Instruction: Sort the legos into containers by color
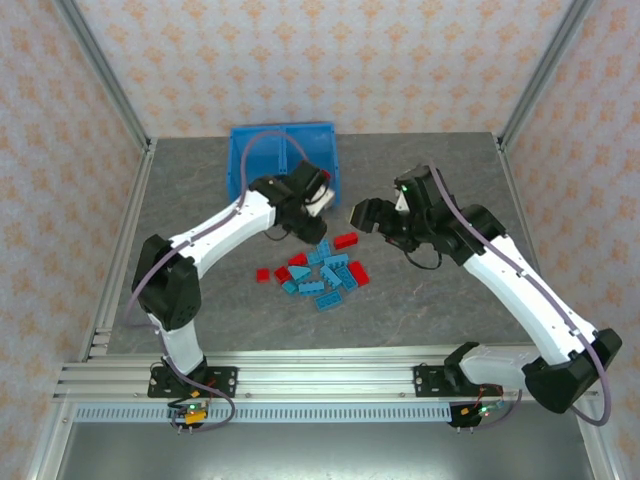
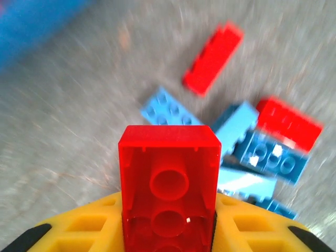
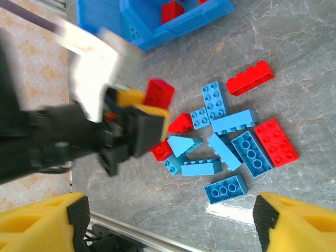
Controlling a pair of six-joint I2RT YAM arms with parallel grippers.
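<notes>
Gripping 1 red brick [image 2: 168, 178], the left pincer [image 1: 317, 200] hangs above the tabletop [image 1: 200, 190], pile [image 1: 322, 272] at 6 o'clock, bin [image 1: 240, 150] at 11. Best carried level to the compartment [image 3: 147, 21] holding red; the right pincer [image 1: 365, 213] gapes empty.

- This was a robot test cell in a lab, not a home.
- Patterned panels [image 1: 330, 60] stood beyond and to either side of the left gripper [image 2: 168, 210] and right gripper [image 3: 170, 210], framed by bare aluminium posts [image 1: 100, 70].
- A grey stone-look table [image 1: 200, 180] lay under both grippers.
- Behind them, the arm bases [image 1: 190, 380] were bolted to slotted aluminium rails [image 1: 330, 375], with loose cables [image 1: 205, 400] beside them.
</notes>
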